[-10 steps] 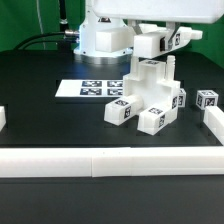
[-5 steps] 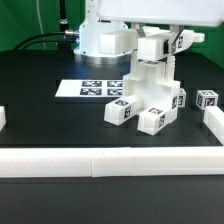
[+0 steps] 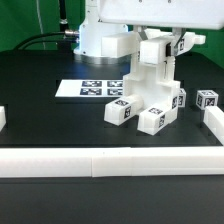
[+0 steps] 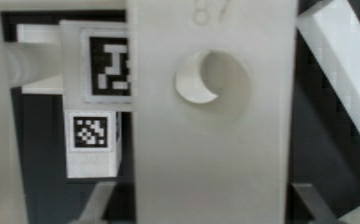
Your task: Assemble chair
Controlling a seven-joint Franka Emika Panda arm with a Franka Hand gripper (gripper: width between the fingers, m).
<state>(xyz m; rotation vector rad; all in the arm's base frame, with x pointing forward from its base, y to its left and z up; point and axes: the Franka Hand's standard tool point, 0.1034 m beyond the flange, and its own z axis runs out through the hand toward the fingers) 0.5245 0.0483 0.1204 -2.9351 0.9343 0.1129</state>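
Observation:
The partly built chair (image 3: 150,88) stands right of the table's middle, a stepped stack of white blocks with tagged feet. My gripper (image 3: 156,40) hangs straight above it, shut on a white chair piece (image 3: 152,52) whose lower end reaches the top of the stack. In the wrist view this piece (image 4: 209,130) is a broad flat post with a round hole, filling the space between the fingertips (image 4: 99,203) of my gripper (image 4: 205,205). Tagged parts of the chair (image 4: 99,100) show behind it.
The marker board (image 3: 94,88) lies flat to the exterior view's left of the chair. A loose tagged block (image 3: 207,100) sits at the right. A long white border rail (image 3: 100,162) runs along the front, and the arm's base (image 3: 104,38) stands behind.
My gripper has come down with the held piece, bringing it from just above the stack to its top.

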